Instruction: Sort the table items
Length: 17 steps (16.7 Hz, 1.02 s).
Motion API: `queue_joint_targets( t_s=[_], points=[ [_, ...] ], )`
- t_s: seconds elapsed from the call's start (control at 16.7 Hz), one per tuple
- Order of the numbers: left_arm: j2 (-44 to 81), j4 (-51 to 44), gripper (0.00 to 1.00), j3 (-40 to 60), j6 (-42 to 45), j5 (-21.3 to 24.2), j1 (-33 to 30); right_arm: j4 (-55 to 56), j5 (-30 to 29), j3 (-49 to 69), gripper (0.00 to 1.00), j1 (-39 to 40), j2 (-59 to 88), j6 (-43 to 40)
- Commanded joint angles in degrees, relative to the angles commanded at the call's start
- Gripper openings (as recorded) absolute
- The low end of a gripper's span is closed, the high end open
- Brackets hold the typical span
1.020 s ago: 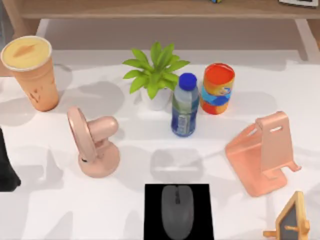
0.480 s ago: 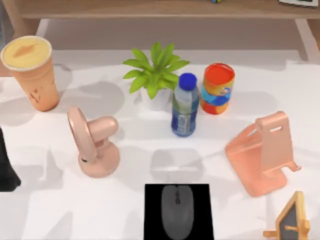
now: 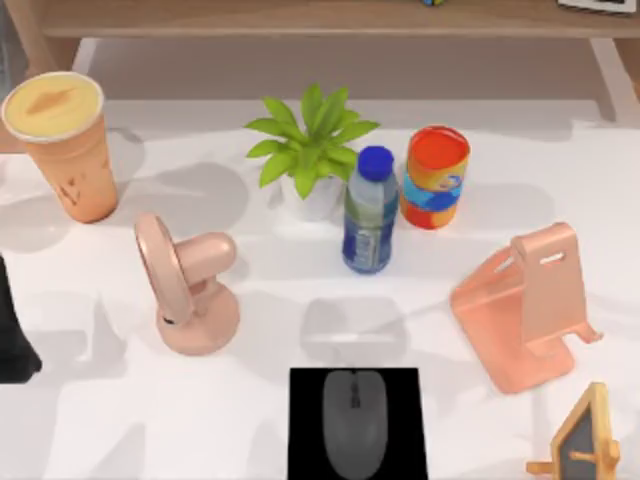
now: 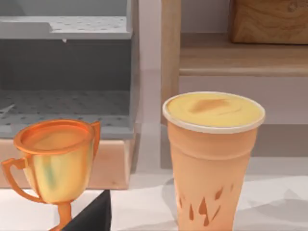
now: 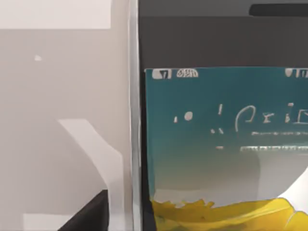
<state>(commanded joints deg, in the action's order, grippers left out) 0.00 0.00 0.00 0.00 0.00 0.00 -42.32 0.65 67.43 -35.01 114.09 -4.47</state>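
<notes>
Orange and tall, the cup [image 3: 62,142] with its yellow top stands at the far left of the white bench [image 3: 250,420], well apart from the grey mouse [image 3: 354,420], which lies on a black mat [image 3: 305,395] at the near centre edge. The smartphone [image 5: 221,144] fills the right wrist view at close range, its silver edge upright and its teal and yellow screen facing that camera; I cannot place it on the bench from above. The left arm [image 3: 14,330] shows as a dark shape at the left edge, and its wrist camera looks level at the cup with a trophy [image 4: 55,163] beside it. Whether either gripper is apart or together, I cannot tell. The cup looks top-heavy, so a sideways approach that strikes its wall could tip it toward the pink fan [image 3: 185,285] just near of it. The right side seems tighter still: the phone sits so close that a small misjudged advance could knock it flat or scrape its screen.
</notes>
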Motion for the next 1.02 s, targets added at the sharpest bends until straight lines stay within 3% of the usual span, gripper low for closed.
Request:
queue_joint_targets(
  t_s=[0.6, 1.02],
  points=[
    [0.0, 0.0, 1.00, 0.0, 0.0, 0.0, 0.0, 0.0, 0.0, 0.0, 0.02, 0.0, 0.0, 0.0],
    [0.0, 0.0, 1.00, 0.0, 0.0, 0.0, 0.0, 0.0, 0.0, 0.0, 0.00, 0.0, 0.0, 0.0]
  ],
)
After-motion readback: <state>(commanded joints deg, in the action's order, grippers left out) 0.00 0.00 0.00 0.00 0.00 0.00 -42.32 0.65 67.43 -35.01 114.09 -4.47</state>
